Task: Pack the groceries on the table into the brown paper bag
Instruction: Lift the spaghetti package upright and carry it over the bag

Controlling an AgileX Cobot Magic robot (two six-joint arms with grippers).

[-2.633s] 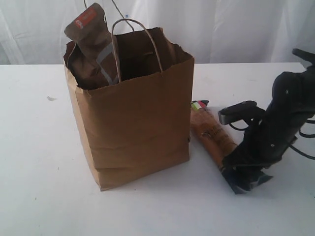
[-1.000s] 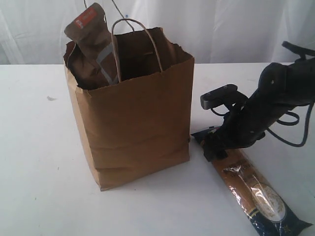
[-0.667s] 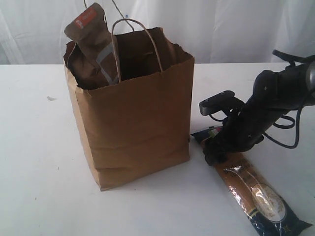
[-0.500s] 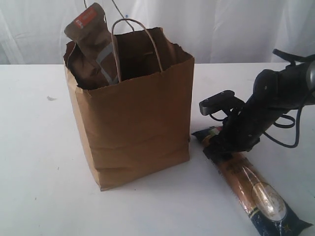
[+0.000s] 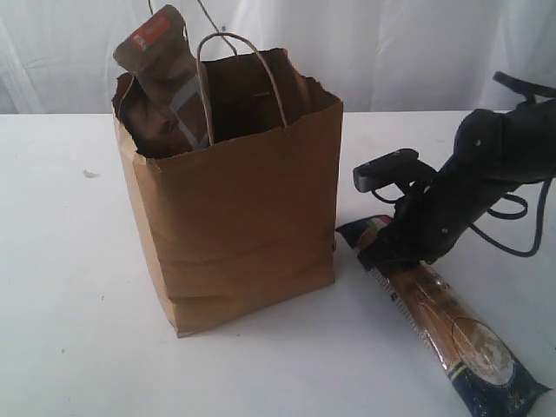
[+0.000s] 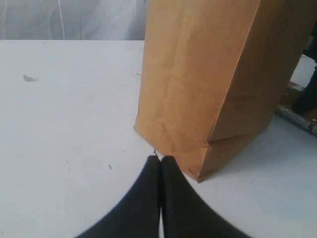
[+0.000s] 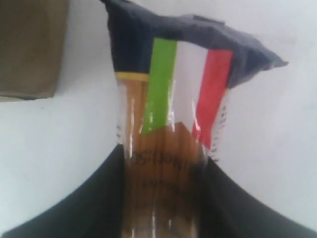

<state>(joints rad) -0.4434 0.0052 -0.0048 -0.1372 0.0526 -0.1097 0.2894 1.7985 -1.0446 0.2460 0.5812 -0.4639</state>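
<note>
Fingers of right gripper (image 7: 163,154) pinch long orange-navy packet (image 5: 452,320) at one end; I expect sag clearing brown paper bag (image 5: 243,217), 9 o'clock.

Brown paper bag (image 5: 252,217) is showing plain tan kraft, handles in the same tan. Dark-brown pouch (image 5: 161,78) is showing a red label (image 5: 149,33) with pale print and a grey stripe lower down. Long orange-navy packet (image 5: 434,304) is reading orange through the middle, navy at both ends, with green-white-red stripes and a thin yellow line at one end and a pale oval on the other. Table (image 5: 69,304) is looking plain white, as is the backdrop (image 5: 391,43). Right gripper (image 5: 382,256) and left gripper (image 6: 159,163) are showing black.
</note>
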